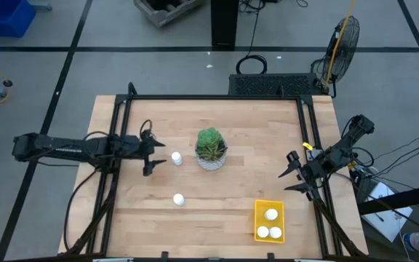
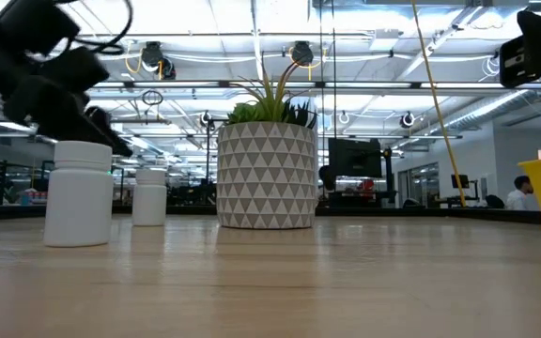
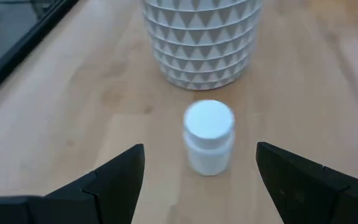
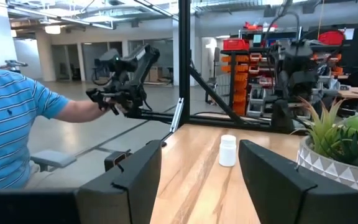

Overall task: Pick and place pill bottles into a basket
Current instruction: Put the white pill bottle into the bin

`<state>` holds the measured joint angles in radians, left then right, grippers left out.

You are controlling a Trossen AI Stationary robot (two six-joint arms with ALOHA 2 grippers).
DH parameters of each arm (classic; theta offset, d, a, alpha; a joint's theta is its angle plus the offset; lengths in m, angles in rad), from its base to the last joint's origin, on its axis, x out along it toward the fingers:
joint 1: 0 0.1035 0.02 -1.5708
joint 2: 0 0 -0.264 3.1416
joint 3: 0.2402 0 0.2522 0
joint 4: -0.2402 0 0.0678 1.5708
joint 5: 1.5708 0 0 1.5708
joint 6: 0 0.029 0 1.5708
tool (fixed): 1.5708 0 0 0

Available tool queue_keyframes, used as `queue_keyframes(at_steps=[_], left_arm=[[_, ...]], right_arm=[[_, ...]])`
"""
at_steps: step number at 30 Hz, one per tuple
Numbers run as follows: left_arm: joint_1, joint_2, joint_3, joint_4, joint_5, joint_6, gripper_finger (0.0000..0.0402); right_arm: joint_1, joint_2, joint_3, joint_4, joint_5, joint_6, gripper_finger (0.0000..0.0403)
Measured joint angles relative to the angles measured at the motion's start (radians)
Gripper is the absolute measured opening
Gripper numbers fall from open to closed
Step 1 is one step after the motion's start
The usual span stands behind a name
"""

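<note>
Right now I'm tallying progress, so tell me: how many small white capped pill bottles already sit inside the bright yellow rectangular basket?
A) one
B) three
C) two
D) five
B: the high view shows three small white capped pill bottles inside the bright yellow rectangular basket, while two more bottles stand on the wooden table, one just ahead of the open left gripper.

Five small white pill bottles with white caps stand upright: three [image 1: 270, 225] sit inside the basket [image 1: 258, 210], a shallow bright yellow rectangular bin near the table's front right corner. One bottle [image 1: 176, 157] stands just left of the plant, another [image 1: 179, 199] nearer the front edge
</note>
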<state>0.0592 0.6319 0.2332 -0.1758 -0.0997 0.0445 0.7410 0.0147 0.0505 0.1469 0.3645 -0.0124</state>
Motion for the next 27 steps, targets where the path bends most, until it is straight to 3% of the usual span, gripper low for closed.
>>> queue_keyframes(at_steps=[10, 17, 22, 27], left_arm=[[0.057, 0.386, 0.334, -0.263, -0.005, -0.001, 0.0310], [0.096, 0.648, 0.520, -0.397, 0.077, -0.010, 0.0310], [0.098, 0.746, 0.630, -0.502, 0.105, -0.019, 0.0310], [0.097, 0.763, 0.675, -0.530, 0.105, -0.017, 0.0310]], right_arm=[[0.000, 0.000, 0.000, -0.001, 0.000, 0.000, 0.0206], [0.000, 0.000, 0.000, 0.001, 0.000, 0.000, 0.0210], [0.000, 0.000, 0.000, -0.001, 0.000, 0.000, 0.0207], [0.000, 0.000, 0.000, -0.001, 0.000, 0.000, 0.0207]])
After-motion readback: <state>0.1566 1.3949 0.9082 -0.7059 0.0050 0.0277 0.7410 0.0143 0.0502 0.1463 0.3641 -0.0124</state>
